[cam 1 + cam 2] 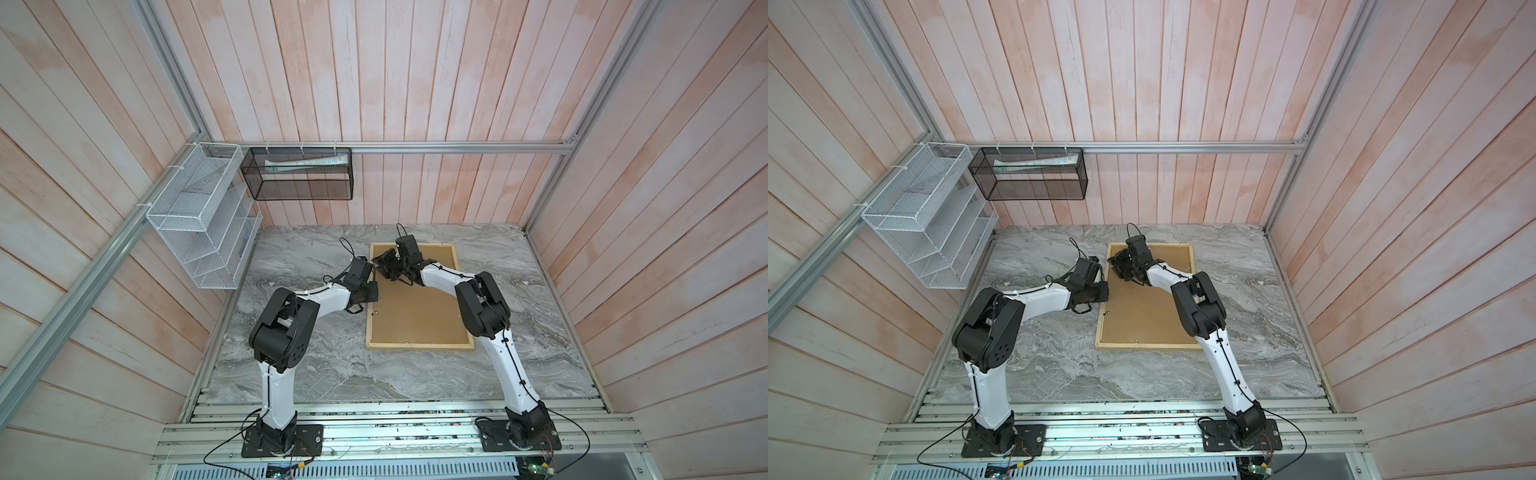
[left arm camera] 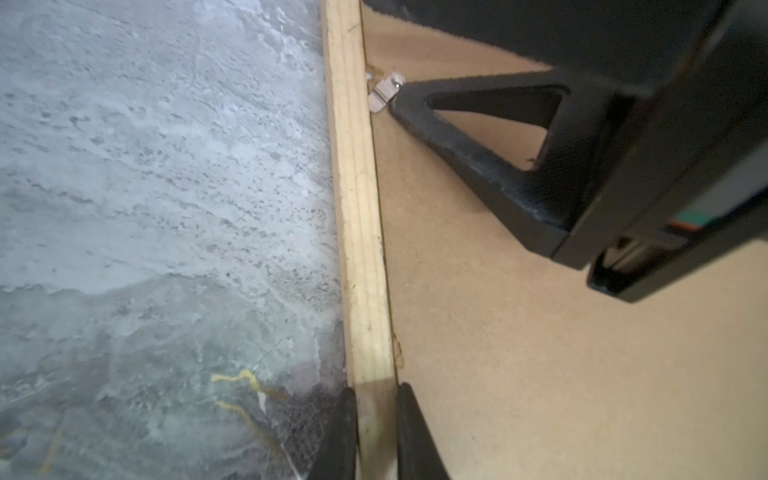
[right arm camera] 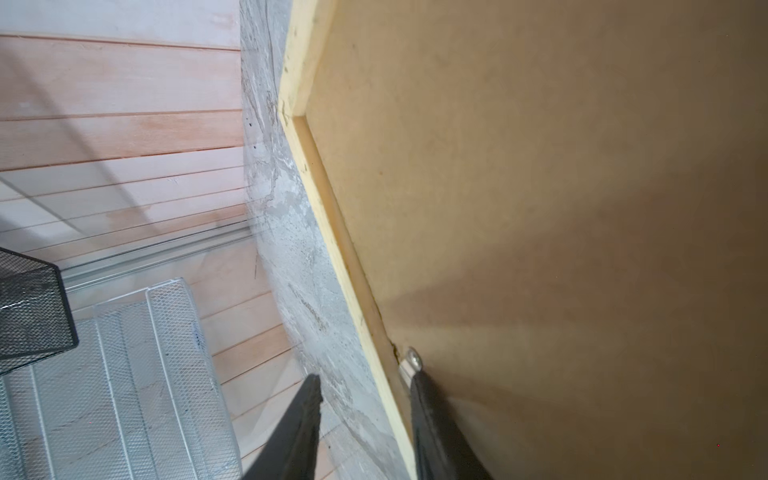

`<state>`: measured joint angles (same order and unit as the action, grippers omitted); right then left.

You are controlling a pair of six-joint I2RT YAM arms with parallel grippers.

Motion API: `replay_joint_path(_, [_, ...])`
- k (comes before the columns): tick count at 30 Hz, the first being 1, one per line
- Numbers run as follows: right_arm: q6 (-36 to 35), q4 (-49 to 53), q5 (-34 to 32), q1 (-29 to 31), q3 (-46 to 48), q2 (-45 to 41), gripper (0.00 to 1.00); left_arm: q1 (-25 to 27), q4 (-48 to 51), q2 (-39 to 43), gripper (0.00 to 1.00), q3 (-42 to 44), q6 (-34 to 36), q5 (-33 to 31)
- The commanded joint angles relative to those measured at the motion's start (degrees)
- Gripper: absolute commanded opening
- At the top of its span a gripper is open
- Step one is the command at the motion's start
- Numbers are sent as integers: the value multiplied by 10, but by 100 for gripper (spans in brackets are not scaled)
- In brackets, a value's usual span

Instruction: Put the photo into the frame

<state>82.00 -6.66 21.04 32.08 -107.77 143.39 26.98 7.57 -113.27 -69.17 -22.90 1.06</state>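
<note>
Black fingers (image 2: 343, 432) of the left gripper (image 2: 376, 388) sit closest, one on each side of a pale wood bar of the frame (image 2: 353, 208), squeezing it tight. The frame lies flat, back side up, on the gray stone table (image 1: 332, 374). A brown backing board (image 1: 415, 311) fills its inside. The left gripper holds the frame's left bar about halfway along. The right gripper (image 3: 365, 378) is at the same bar, nearer the frame's far corner. Its jaws are apart. One finger hangs outside the frame over the table. The other finger (image 2: 457, 158) is inside the frame, its tip touching a small metal clip (image 3: 411, 361) on the board. A white wire rack (image 1: 199, 224) and a black mesh basket (image 1: 299, 174) hang on the walls past the frame's far left corner.
</note>
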Motion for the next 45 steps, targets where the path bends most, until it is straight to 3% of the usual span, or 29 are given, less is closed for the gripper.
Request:
replay_joint_path(1, [22, 60, 4, 33, 23, 75, 37, 25, 18, -15, 3, 18, 13, 95])
replay_joint_path(9, [-129, 59, 27, 14, 74, -11, 37, 1, 50, -5, 1, 17, -19, 23])
replay_joint_path(16, [-182, 12, 41, 6, 274, -158, 37, -1, 47, -9, 2, 18, -41, 7])
replay_joint_path(20, [-184, -4, 46, 17, 379, -223, 37, 0, 33, 2, 20, 23, -44, 18])
replay_joint_path(25, [-187, -3, 47, 43, 457, -284, 37, 0, 33, 50, 29, 42, -42, 6])
replay_joint_path(34, [-232, 43, 45, 82, 440, -291, 37, 12, 56, 179, 29, 134, -42, 3])
replay_joint_path(38, [-310, 100, 24, 84, 424, -291, 37, 34, 44, 202, 27, 178, -51, 20])
replay_joint_path(41, [-375, 145, 56, 84, 389, -261, 37, 46, 37, 200, 23, 193, -61, 22])
replay_joint_path(45, [-403, 152, 99, 83, 365, -221, 37, 60, 27, 192, 20, 200, -66, 22])
